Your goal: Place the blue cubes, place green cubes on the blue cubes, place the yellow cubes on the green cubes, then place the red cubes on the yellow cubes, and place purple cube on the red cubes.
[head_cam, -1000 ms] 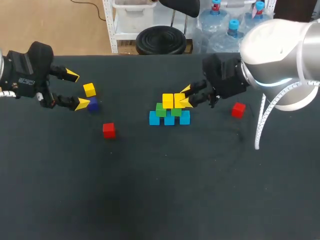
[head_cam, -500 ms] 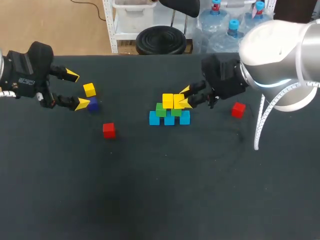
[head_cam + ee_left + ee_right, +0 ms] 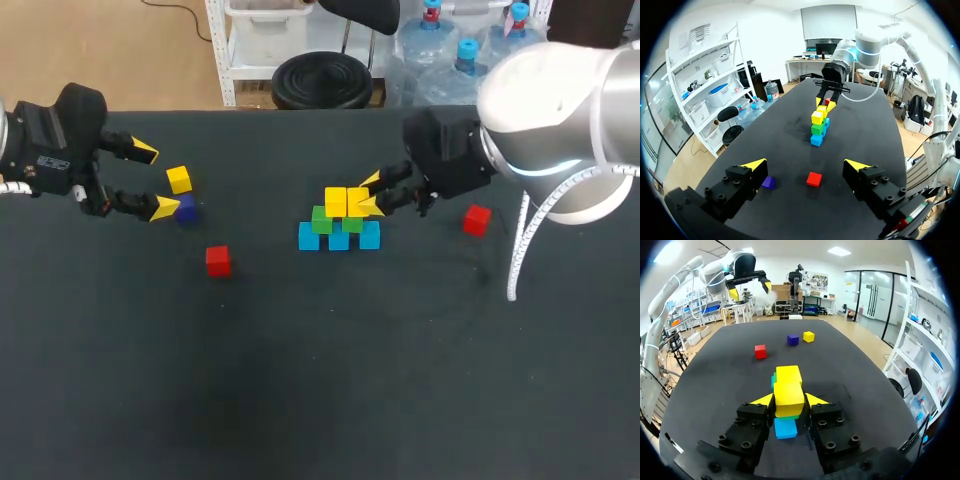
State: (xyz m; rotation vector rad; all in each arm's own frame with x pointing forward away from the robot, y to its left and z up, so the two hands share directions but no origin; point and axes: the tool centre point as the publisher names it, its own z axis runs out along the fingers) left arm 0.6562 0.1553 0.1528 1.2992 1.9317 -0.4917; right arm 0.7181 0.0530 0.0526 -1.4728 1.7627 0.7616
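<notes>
From above, the stack stands mid-surface (image 3: 300, 400): three blue cubes (image 3: 339, 240) in a row, two green cubes (image 3: 322, 220) on them, and two yellow cubes (image 3: 335, 201) on the greens. My right tool (image 3: 372, 192) is at the yellow one nearer it. My left tool (image 3: 153, 180) hangs well apart from the stack, its fingers spread, with a loose yellow cube (image 3: 179, 179) and the purple cube (image 3: 187, 211) just beside it. One red cube (image 3: 218, 260) lies near those, the other red cube (image 3: 477, 219) out past my right tool. In the left wrist view my fingers stand wide with nothing between them; the purple and one red cube lie on the surface just ahead, the stack farther on. In the right wrist view my two fingers press the yellow cube from both sides — clamped on it while it sits on its green cube, not yet let go. I judge the blue and green layers done and the yellow layer nearly so; the third yellow, both reds and the purple are all left to place.
</notes>
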